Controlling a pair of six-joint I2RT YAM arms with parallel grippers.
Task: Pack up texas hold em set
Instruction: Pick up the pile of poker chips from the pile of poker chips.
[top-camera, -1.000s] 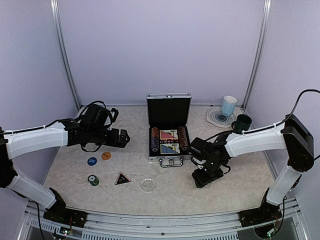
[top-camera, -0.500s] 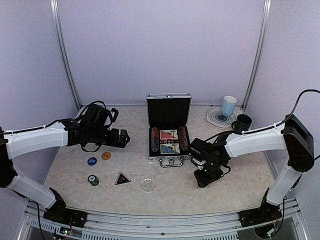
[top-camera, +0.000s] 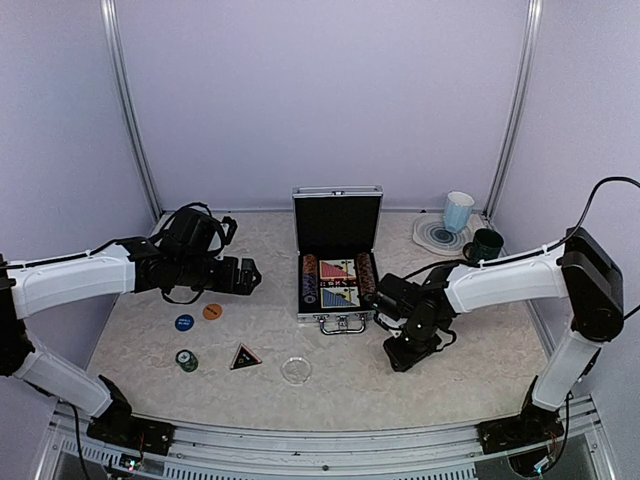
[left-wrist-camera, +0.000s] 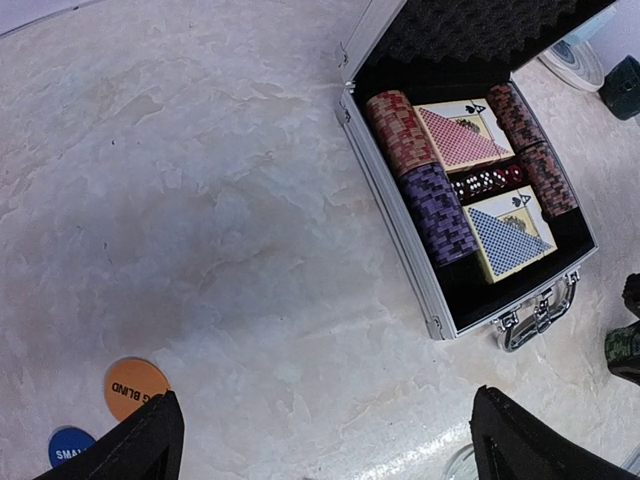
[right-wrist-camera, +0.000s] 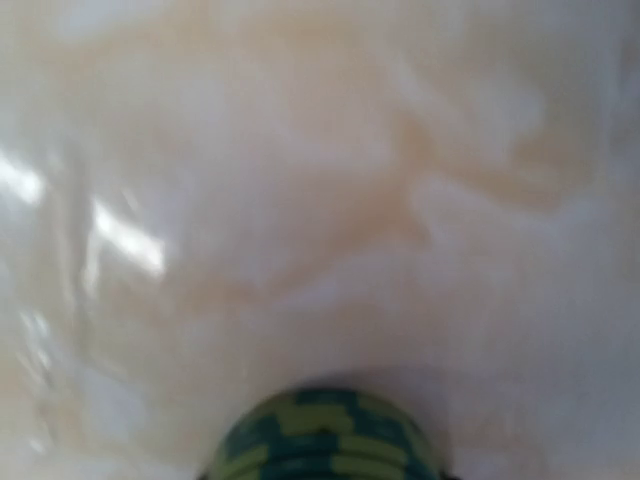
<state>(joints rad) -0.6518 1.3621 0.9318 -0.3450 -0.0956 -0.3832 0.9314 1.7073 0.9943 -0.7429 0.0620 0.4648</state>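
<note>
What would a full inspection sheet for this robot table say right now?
Surface: marbled beige table, no spills seen.
Job's things: silver briefcase open, lid upright, holding chip rows, red card deck and blue card deck; blue disc, orange disc, left green chip stack, black triangle and clear disc loose on the table.
Clutter: light-blue mug on swirled coaster; dark mug beside it.
Grippers: left gripper open, above the table left of the briefcase; right gripper down at the table, second green chip stack at its fingertips, grip unclear.
Cables: black cable looped at the left wrist; second cable arching off the right arm.
Surroundings: lilac walls, metal posts.
</note>
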